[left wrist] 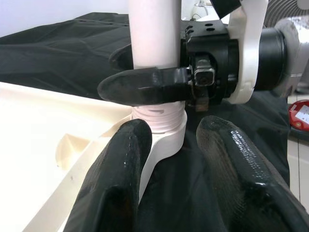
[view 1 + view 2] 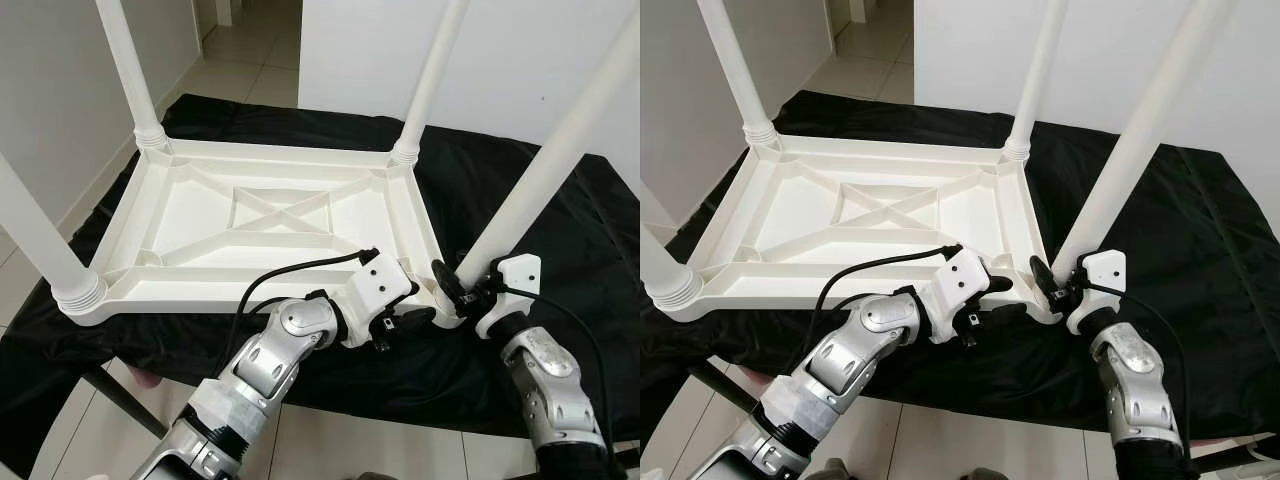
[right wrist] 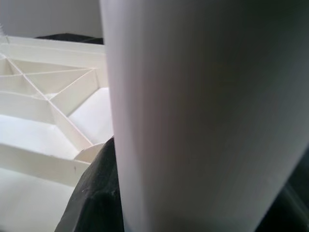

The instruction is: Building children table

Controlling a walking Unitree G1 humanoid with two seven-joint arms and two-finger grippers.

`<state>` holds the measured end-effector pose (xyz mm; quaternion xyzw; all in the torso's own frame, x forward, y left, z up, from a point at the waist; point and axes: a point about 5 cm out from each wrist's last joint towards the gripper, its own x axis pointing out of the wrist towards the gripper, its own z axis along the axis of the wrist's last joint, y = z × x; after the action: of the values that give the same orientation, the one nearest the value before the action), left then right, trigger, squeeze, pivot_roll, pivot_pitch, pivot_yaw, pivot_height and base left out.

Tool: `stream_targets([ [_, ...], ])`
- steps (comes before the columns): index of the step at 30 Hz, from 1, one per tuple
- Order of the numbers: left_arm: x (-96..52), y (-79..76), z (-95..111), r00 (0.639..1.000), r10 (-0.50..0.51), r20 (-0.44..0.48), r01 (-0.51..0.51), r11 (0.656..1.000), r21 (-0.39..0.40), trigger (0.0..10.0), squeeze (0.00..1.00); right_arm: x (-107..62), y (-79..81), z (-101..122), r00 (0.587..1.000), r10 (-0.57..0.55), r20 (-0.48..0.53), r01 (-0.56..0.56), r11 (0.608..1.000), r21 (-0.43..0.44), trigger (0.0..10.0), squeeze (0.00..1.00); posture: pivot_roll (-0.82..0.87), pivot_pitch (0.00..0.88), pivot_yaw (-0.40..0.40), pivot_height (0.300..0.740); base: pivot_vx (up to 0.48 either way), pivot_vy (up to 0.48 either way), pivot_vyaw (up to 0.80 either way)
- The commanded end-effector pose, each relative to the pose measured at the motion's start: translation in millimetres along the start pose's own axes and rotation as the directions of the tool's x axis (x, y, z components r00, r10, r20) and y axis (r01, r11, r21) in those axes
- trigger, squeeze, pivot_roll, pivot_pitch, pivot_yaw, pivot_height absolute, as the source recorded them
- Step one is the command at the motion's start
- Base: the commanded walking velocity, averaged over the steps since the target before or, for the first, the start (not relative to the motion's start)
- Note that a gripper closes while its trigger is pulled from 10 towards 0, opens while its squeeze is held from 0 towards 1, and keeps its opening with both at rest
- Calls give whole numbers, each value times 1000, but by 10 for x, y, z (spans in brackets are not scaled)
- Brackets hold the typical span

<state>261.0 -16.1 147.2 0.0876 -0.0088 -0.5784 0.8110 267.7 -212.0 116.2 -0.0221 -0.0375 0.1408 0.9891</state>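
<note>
A white plastic tabletop (image 2: 200, 215) lies upside down on a black cloth (image 2: 560, 230). Legs stand in its far-left (image 2: 130, 70), far-right (image 2: 430, 75) and near-left (image 2: 40, 240) corners. The near-right leg (image 2: 545, 165) leans out to the right from its corner socket (image 1: 161, 123). My right gripper (image 2: 455, 285) is shut on this leg just above the socket; one black finger (image 1: 145, 86) wraps its front. The leg (image 3: 203, 116) is pressed close against the right wrist camera. My left gripper (image 2: 415, 318) is open, its fingers (image 1: 116, 183) straddling the same corner just below the socket.
The black cloth covers a low platform whose near edge is just in front of me, with tiled floor (image 2: 330, 440) below. White walls (image 2: 520, 60) stand close behind and to the left. A red object (image 1: 301, 113) lies past the cloth on the right.
</note>
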Motion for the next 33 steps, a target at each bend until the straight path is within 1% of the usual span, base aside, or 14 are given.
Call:
stream_targets([
  [1,13,-29,17,999,-37,2,37,999,11,10000,0,-36,51,-142,998,6,-69,-4,1000,29,10000,0,14,0,-47,740,0,0,0],
  [6,8,-55,10,999,-44,1,44,999,10,10000,0,7,200,-68,988,-143,-54,144,989,31,10000,0,16,0,-57,740,0,0,0],
  [10,5,-60,5,999,-43,0,43,999,11,10000,0,33,306,-4,981,-191,-34,192,981,30,10000,0,18,0,-64,740,0,0,0],
  [12,5,-60,5,999,-43,0,43,999,11,10000,0,33,306,-4,981,-191,-34,192,981,30,10000,0,18,0,-64,740,0,0,0],
  [14,2,-51,7,999,-38,-1,38,999,12,10000,0,51,414,34,945,-325,-47,327,944,48,10000,0,19,0,-66,740,0,0,0],
  [15,2,-51,7,999,-38,-1,38,999,12,10000,0,51,414,34,945,-325,-47,327,944,48,10000,0,19,0,-66,740,0,0,0],
  [16,-1,-43,6,999,-35,-2,35,999,13,10000,0,47,445,38,916,-397,-61,400,915,50,10000,0,24,0,-70,740,0,0,0],
  [17,-1,-43,6,999,-35,-2,35,999,13,10000,0,47,445,38,916,-397,-61,400,915,50,10000,0,24,0,-70,740,0,0,0],
  [18,-4,-36,5,999,-33,-3,33,999,13,10000,0,39,464,48,889,-454,-63,457,888,50,10000,0,26,0,-72,740,0,0,0],
  [20,-4,-36,5,999,-33,-3,33,999,13,10000,0,39,464,48,889,-454,-63,457,888,50,10000,0,26,0,-72,740,0,0,0],
  [21,-10,-21,4,1000,-28,-4,28,1000,14,10000,0,32,515,61,859,-507,-69,511,858,50,10000,0,27,0,-72,740,0,0,0],
  [24,-21,18,1,1000,-16,-7,16,1000,14,10000,0,39,610,69,850,-520,-80,525,848,72,10000,0,28,0,-75,740,0,0,0],
  [32,-30,45,-8,1000,-9,-11,9,1000,18,10000,0,19,606,61,849,-521,-95,527,847,71,10000,0,23,0,-72,740,0,0,0],
  [33,-32,47,-11,1000,-8,-12,8,1000,19,10000,0,12,604,61,846,-524,-97,531,845,68,10000,78,23,0,-71,740,0,0,0],
])
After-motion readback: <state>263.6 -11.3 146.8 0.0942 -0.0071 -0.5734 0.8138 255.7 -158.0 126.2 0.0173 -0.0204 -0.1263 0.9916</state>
